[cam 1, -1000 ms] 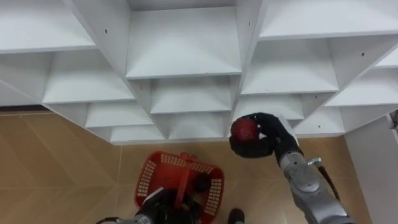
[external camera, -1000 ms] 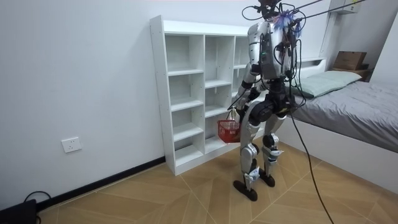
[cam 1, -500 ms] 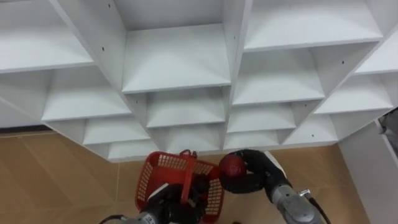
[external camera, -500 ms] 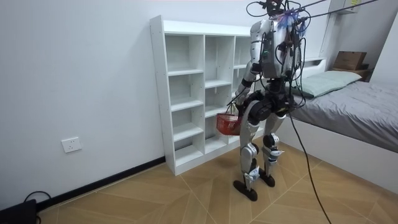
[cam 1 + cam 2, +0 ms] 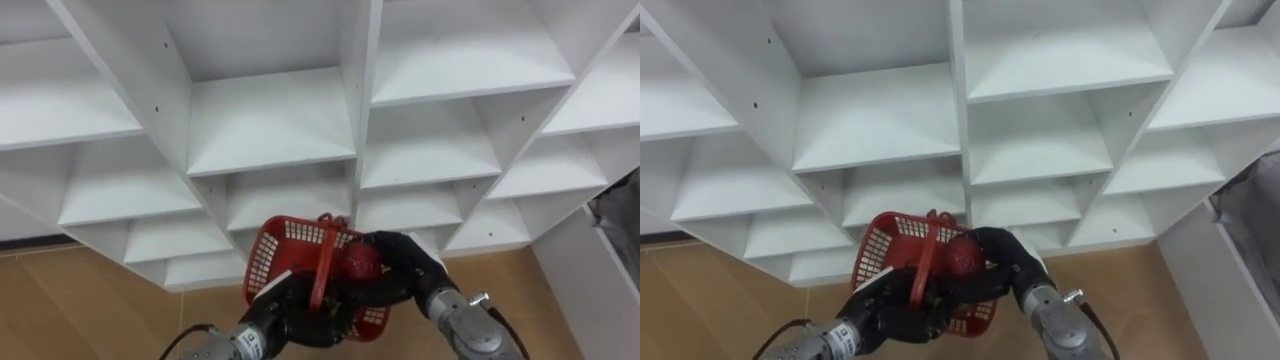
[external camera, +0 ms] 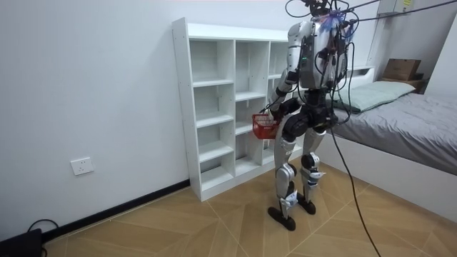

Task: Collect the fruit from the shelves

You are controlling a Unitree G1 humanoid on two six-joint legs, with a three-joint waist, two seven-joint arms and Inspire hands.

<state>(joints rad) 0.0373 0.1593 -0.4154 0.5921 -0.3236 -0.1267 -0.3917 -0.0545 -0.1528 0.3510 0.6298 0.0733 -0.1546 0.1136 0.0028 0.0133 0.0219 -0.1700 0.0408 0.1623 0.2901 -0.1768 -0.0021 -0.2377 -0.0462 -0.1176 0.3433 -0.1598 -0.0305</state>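
Observation:
A red plastic basket (image 5: 272,262) hangs in front of the white closet's (image 5: 270,120) lower shelves. My left hand (image 5: 285,318) comes from below and is curled round the basket's upright handle (image 5: 323,262). My right hand (image 5: 405,272) is shut on a round dark red fruit (image 5: 360,266) and holds it over the basket's right half, at about rim height. In the right eye view the fruit (image 5: 962,256) sits between the handle and the right hand (image 5: 1006,258). The room view has me standing upright at the closet, with the basket (image 6: 265,126) at hip height.
The closet's compartments (image 5: 1050,60) in front of me stand bare. Wooden floor (image 5: 80,300) lies below it. A bed (image 6: 410,125) with a grey cover stands close behind me on the room view's right, and a white wall (image 6: 93,86) fills that view's left.
My left hand has lifted the basket up in front of the shelves. My right hand has carried the fruit leftwards to above the basket. The head camera has tilted up.

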